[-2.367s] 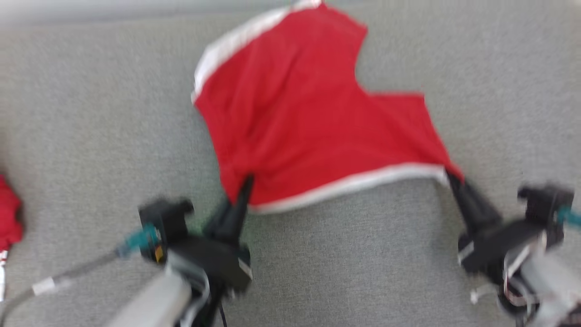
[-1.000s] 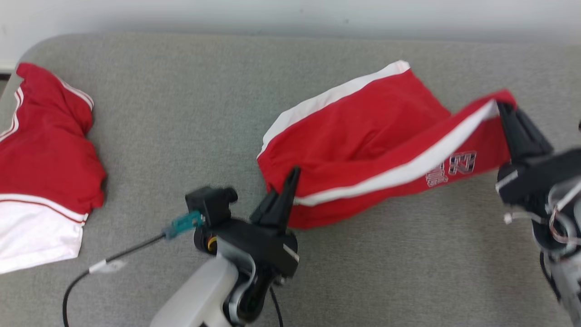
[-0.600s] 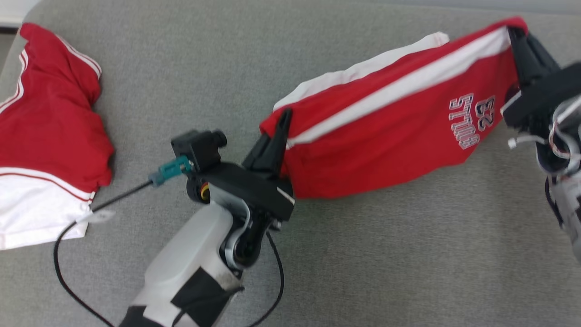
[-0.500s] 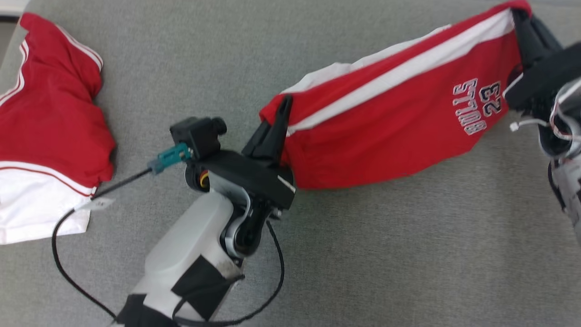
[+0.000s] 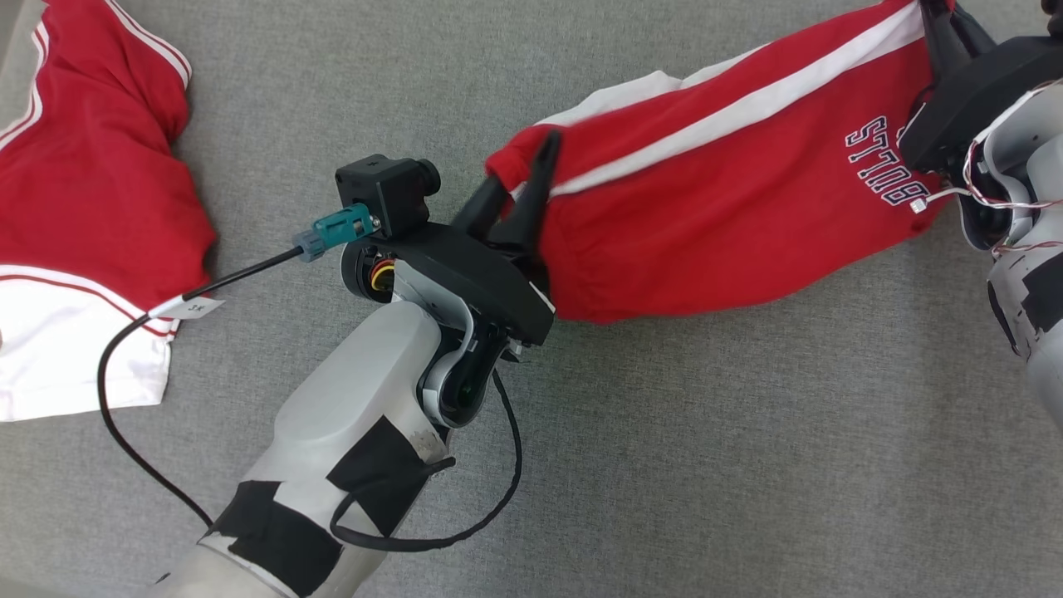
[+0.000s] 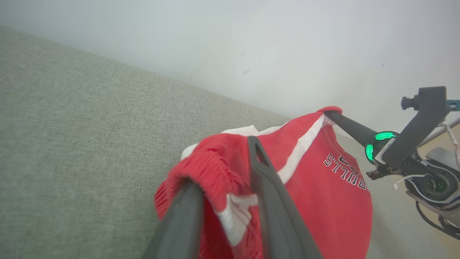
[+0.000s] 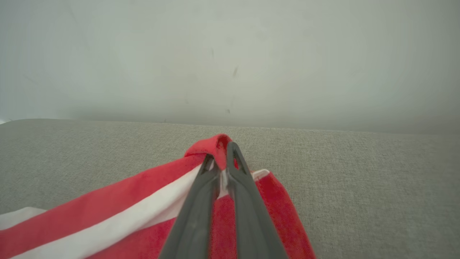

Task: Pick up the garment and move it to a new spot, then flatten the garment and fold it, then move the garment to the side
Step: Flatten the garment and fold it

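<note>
I see the grey cloth-covered bench point(image 5: 747, 465) under both arms. The garment point(image 5: 706, 208), red with a white stripe, hangs stretched between my two grippers, sagging onto the bench between them. Another red garment with a white band point(image 5: 91, 199) lies bunched well off to the left of the left gripper point(image 6: 220, 160). That gripper's fingers stand apart, the garment's gathered end lying between them and draped over one finger. The right gripper point(image 7: 220, 151) is clamped tight on the garment's other corner, holding it above the bench. The "BULLS" lettering point(image 5: 893, 166) sits just beside the right gripper.
</note>
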Available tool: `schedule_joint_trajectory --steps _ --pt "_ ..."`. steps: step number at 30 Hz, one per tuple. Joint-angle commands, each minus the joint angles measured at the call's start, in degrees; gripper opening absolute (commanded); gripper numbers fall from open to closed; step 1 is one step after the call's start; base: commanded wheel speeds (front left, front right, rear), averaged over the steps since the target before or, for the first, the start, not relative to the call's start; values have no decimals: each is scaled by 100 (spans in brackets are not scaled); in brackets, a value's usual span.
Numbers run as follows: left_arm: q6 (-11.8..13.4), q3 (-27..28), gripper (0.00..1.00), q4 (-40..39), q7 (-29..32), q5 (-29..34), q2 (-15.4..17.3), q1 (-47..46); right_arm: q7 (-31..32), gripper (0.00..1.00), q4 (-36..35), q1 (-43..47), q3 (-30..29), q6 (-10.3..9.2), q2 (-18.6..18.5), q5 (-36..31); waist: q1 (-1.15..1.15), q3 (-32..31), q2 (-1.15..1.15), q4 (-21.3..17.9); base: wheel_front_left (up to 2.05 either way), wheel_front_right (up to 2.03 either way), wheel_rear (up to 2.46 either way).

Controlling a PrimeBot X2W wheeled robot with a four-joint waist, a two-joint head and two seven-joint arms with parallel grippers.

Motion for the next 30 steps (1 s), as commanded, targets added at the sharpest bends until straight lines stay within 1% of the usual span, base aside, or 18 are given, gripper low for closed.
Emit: schedule_joint_trajectory --steps 1,7,12,20,24,28,29,30 --pt "-27 23 100 -8 -16 98 -1 2 -88 100 66 -57 58 -13 -5 4 -1 -45 -1 -2 0 0 0" --pt "131 251 100 -114 -19 509 2 316 -248 100 243 151 295 -13 -136 243 -1 -288 -1 -4 0 0 0" --pt "302 251 100 -104 -19 804 1 727 -346 100 324 436 462 -13 -316 476 -1 -544 -1 12 0 0 0" --pt "400 449 100 -412 -19 1285 2 1341 -410 100 451 827 700 -13 -612 730 -1 -736 -1 136 0 0 0" --pt "507 804 100 -863 -19 1694 78 1641 -433 100 539 900 763 -13 -671 848 -1 -726 -1 223 0 0 0" --pt "567 1436 100 -1622 -19 2269 93 2112 -392 100 608 926 852 -13 -695 931 -1 -675 -1 319 0 0 0" --pt "567 1436 100 -1622 -19 2269 93 2112 -392 100 608 926 852 -13 -695 931 -1 -675 -1 319 0 0 0" --pt "582 1613 100 -1807 -19 2459 96 2253 -394 100 626 923 866 -13 -699 949 -1 -665 -1 341 0 0 0"
